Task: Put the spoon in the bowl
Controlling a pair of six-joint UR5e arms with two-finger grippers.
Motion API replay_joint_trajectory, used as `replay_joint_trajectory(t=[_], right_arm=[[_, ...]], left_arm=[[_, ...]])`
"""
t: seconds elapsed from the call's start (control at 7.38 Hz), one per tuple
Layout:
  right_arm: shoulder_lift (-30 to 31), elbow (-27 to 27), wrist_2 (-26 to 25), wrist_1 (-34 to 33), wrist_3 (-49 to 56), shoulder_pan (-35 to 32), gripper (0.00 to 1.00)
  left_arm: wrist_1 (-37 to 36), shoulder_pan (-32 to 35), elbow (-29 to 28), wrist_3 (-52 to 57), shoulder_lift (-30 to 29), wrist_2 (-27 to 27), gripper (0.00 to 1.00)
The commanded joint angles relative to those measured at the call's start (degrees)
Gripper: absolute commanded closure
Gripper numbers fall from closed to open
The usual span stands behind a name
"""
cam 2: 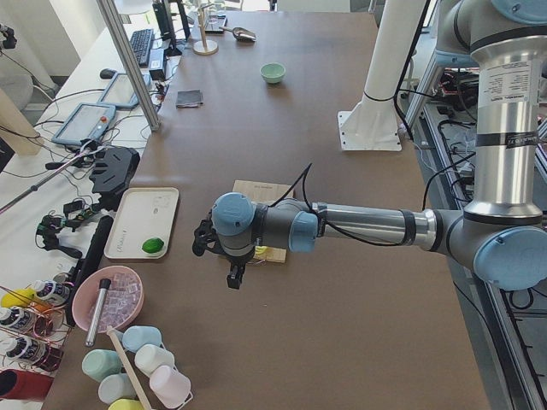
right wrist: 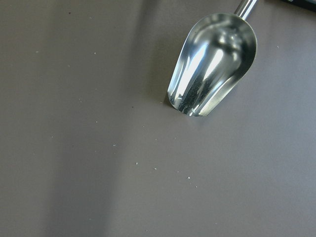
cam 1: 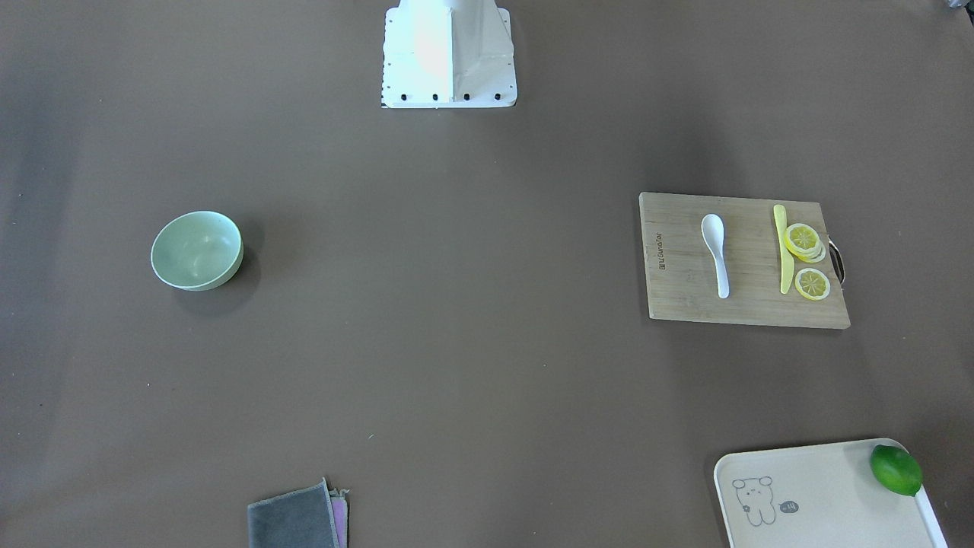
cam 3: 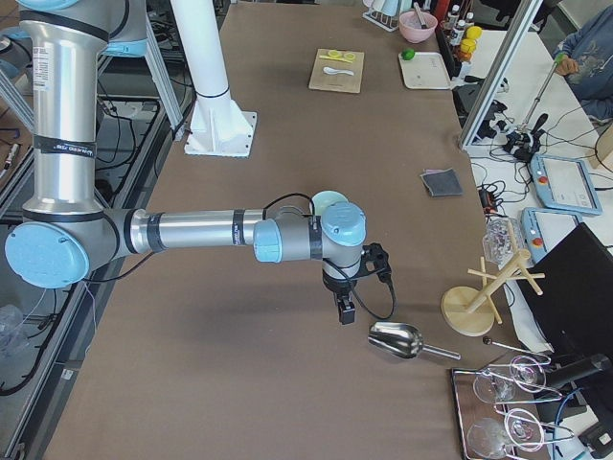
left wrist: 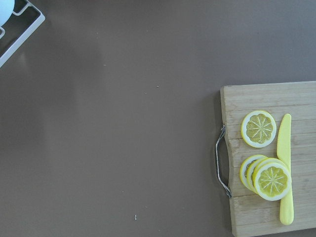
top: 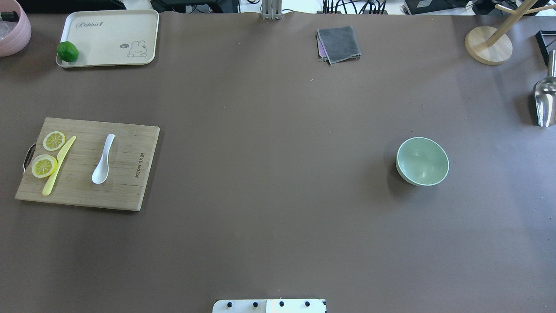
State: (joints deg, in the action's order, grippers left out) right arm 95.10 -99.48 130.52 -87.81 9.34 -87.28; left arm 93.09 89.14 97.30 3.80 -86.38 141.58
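Spoon (top: 104, 159) on board (top: 130, 184), bowl (top: 422, 161) well apart, left tool (cam 2: 233, 275), right tool (cam 3: 345, 310) indistinct

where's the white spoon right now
In the overhead view the spoon lies on the wooden cutting board at far left, right of the yellow knife, far from the bowl.

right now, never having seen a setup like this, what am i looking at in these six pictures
Two robot arms share one brown table. Two pictures look down from above, two from the table's ends, two from cameras on the wrists. The left hand and right hand both hang over the table holding nothing I can see; open or shut, I cannot tell. A white spoon lies on a wooden board near lemon slices. The green bowl stands empty, far across. The right wrist camera sees a metal scoop.
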Motion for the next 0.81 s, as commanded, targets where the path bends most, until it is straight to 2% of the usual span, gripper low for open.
replay_joint_trajectory(t=[0.0,0.68], right_arm=[[0.0,0.07,0.0,0.01,-0.02,0.0,0.0],[0.0,-0.01,-0.17,0.01,0.24,0.0,0.0]], left_arm=[[-0.36,-0.1,-0.36,-0.19,-0.54,-0.16,0.02],[-0.1,-0.19,0.08,-0.02,-0.89,-0.43,0.02]])
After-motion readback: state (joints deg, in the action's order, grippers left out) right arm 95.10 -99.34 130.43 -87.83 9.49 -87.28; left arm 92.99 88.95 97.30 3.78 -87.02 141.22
